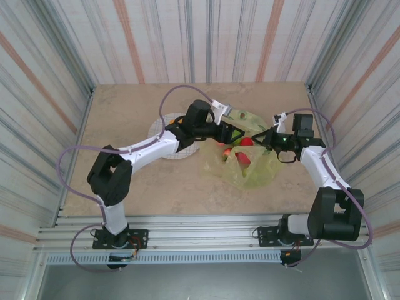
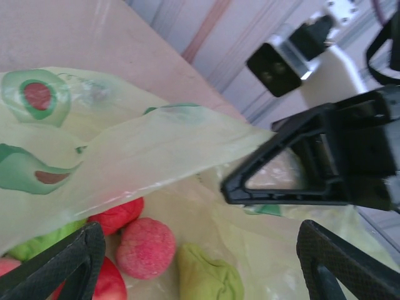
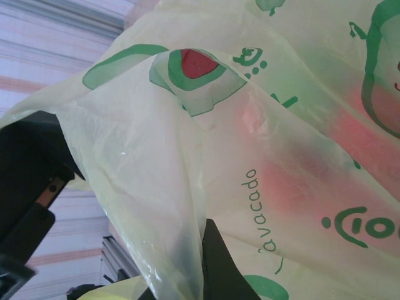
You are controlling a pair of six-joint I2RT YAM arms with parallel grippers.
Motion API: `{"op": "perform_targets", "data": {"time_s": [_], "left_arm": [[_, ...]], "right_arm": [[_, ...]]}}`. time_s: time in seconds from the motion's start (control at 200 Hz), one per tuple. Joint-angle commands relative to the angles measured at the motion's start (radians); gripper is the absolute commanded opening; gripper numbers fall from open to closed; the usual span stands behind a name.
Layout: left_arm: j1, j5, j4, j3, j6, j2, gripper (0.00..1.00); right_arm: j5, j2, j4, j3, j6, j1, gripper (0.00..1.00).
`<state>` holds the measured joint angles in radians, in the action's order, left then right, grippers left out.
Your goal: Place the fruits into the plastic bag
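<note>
The yellow-green plastic bag [image 1: 253,167] lies at centre right of the table, its mouth held up. My right gripper [image 1: 262,139] is shut on the bag's rim; in the right wrist view the film [image 3: 187,156] drapes over one black finger [image 3: 219,272]. My left gripper [image 1: 234,134] hovers open at the bag's mouth, nothing between its fingers [image 2: 69,262]. Inside the bag lie a pink peach [image 2: 147,247], a green pear [image 2: 209,276], a red strawberry [image 2: 119,215], a red apple [image 2: 107,284] and a green apple [image 2: 44,240].
The round white plate [image 1: 154,131] sits left of the bag, partly under the left arm; a small orange bit [image 1: 170,117] shows at its far edge. Striped walls close in the table on three sides. Bare tabletop [image 1: 187,187] lies in front.
</note>
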<state>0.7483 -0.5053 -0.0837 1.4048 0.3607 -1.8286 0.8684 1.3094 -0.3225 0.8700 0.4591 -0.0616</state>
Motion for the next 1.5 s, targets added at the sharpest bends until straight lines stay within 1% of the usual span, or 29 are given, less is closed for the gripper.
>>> {"op": "perform_targets", "data": {"time_s": [0.0, 0.22, 0.376, 0.541, 0.676, 0.777, 0.882, 0.987, 1.107, 1.197, 1.293, 1.333, 1.373, 1.493], "left_arm": [[-0.019, -0.150, 0.006, -0.010, -0.011, 0.044, 0.83], [-0.027, -0.238, 0.106, -0.004, -0.063, 0.055, 0.82], [-0.027, -0.360, 0.158, 0.006, -0.099, 0.060, 0.83], [-0.026, -0.453, 0.176, -0.016, -0.113, 0.069, 0.83], [-0.026, -0.502, 0.156, -0.038, -0.115, 0.092, 0.83], [-0.029, -0.498, 0.144, -0.049, -0.111, 0.112, 0.83], [-0.036, -0.415, 0.147, -0.068, -0.113, 0.152, 0.83], [-0.057, -0.295, 0.139, -0.104, -0.108, 0.207, 0.82], [-0.102, -0.151, 0.079, -0.187, -0.063, 0.293, 0.82], [-0.149, -0.001, 0.055, -0.254, -0.019, 0.360, 0.82], [-0.200, 0.189, 0.089, -0.311, 0.011, 0.412, 0.83], [-0.223, 0.262, 0.118, -0.324, 0.020, 0.422, 0.84], [-0.249, 0.308, 0.142, -0.332, 0.023, 0.424, 0.85], [-0.320, 0.394, 0.195, -0.328, -0.005, 0.377, 0.87]], "right_arm": [[0.010, 0.001, -0.017, -0.015, -0.028, -0.010, 0.00], [0.006, -0.004, -0.017, -0.017, -0.027, -0.012, 0.00], [0.007, 0.004, -0.008, -0.016, -0.020, -0.011, 0.00], [0.006, 0.006, -0.002, -0.017, -0.017, -0.009, 0.00], [0.004, 0.008, -0.002, -0.019, -0.016, -0.010, 0.00], [0.005, 0.011, 0.000, -0.021, -0.017, -0.009, 0.00], [0.004, 0.008, -0.003, -0.019, -0.019, -0.009, 0.00], [0.004, 0.006, -0.008, -0.020, -0.023, -0.009, 0.00], [0.004, 0.006, -0.008, -0.020, -0.026, -0.011, 0.00], [0.004, 0.007, -0.008, -0.024, -0.027, -0.011, 0.00], [0.006, 0.007, -0.005, -0.024, -0.025, -0.011, 0.00], [0.005, 0.008, -0.004, -0.024, -0.025, -0.012, 0.00], [0.005, 0.008, -0.003, -0.024, -0.025, -0.010, 0.00], [0.006, 0.013, 0.001, -0.024, -0.022, -0.011, 0.00]]}}
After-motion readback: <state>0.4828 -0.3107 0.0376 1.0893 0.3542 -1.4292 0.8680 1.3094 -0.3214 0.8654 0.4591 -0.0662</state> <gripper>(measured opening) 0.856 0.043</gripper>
